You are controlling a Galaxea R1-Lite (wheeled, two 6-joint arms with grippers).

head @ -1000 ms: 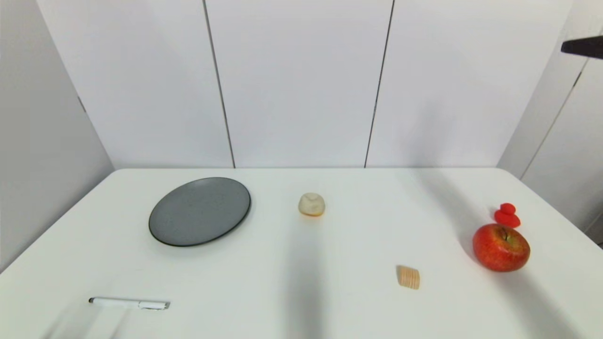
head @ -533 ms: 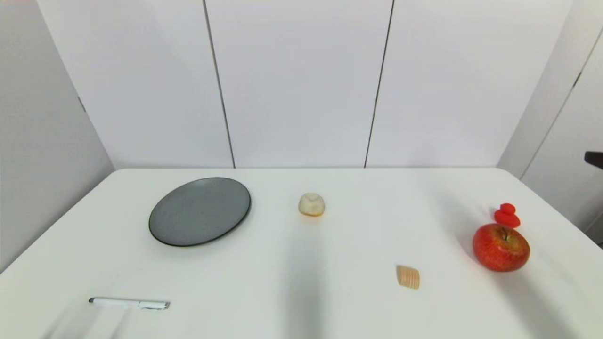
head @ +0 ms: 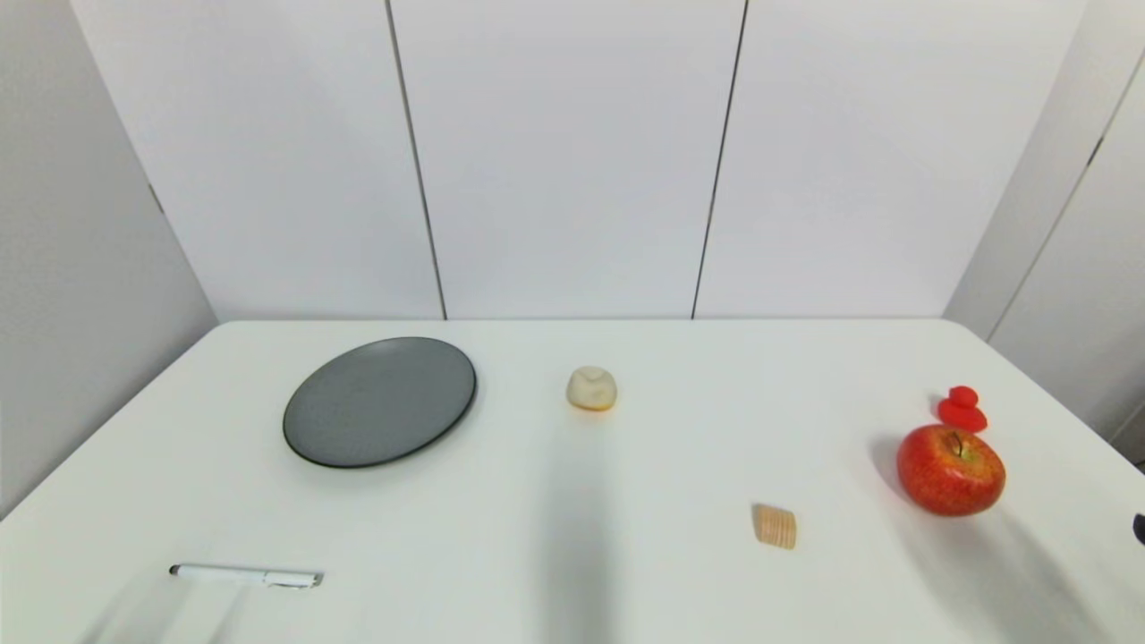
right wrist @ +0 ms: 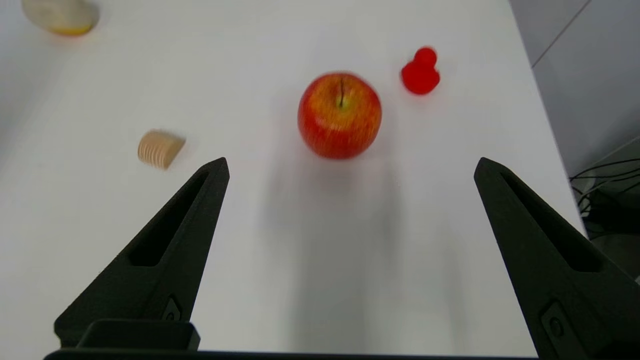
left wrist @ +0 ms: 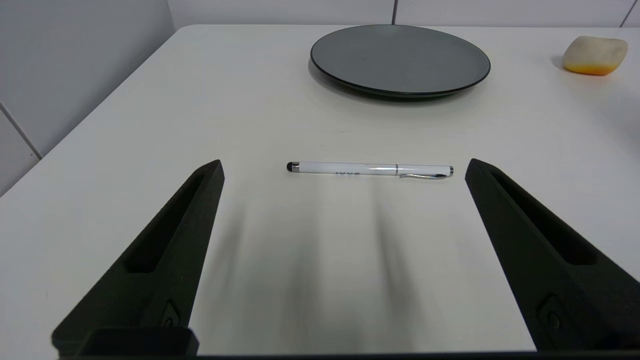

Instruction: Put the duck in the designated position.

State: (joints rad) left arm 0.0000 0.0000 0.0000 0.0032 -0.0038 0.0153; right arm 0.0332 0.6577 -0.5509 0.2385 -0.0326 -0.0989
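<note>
The small red duck (head: pixel 962 409) stands on the white table (head: pixel 662 465) at the far right, just behind the red-yellow apple (head: pixel 951 470). In the right wrist view the duck (right wrist: pixel 420 75) and the apple (right wrist: pixel 339 115) lie ahead of my right gripper (right wrist: pixel 350 165), which hangs open and empty above the table, well short of both. Only a dark sliver of that arm (head: pixel 1140 528) shows at the head view's right edge. My left gripper (left wrist: pixel 345 167) is open and empty near the table's front left. No mark for the designated position shows on the tabletop.
A dark grey plate (head: pixel 379 402) sits at the back left. A white pen (head: pixel 246 577) lies at the front left, just beyond the left fingertips. A cream-and-orange lump (head: pixel 591 388) and a ridged tan piece (head: pixel 776 526) lie mid-table. The table's right edge runs close to the duck.
The dark piece of my right arm at the head view's right edge has dropped from the top corner to low on that edge. Its shadow has shifted around the apple. The objects have not moved.
</note>
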